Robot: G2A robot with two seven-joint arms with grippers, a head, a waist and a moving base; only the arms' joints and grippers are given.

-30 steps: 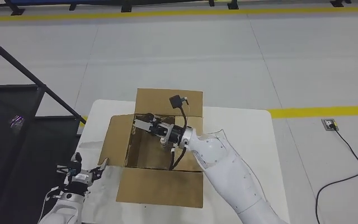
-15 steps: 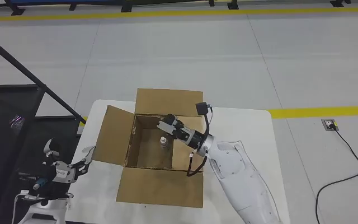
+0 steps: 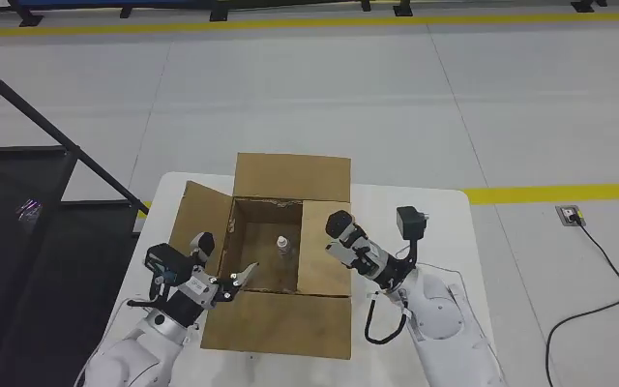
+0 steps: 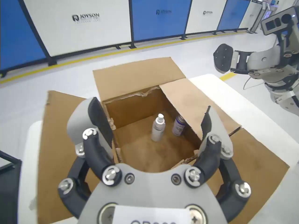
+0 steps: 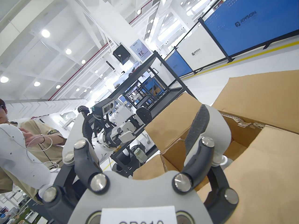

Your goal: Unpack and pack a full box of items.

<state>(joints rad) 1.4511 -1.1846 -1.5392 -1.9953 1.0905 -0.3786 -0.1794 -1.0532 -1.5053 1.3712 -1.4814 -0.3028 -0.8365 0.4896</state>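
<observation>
Logos on partition panels [image 4: 85,17] — cropped label [image 4: 151,215] on left gripper [image 4: 151,106]

Floor [image 3: 387,87]: pale grey, glossy, laid in large jointed slabs. Yellow floor lines [image 3: 542,193]: one beside the white table [image 3: 450,208], one along the far edge. Blue and white partition panels [image 4: 161,12] on black feet line the far side. Floor socket [image 3: 569,214] right of the table. High white ceiling, round lamps [image 5: 45,33] lit. Black shelf rack [image 5: 146,87], possibly holding equipment; contents are too small to tell.
</observation>
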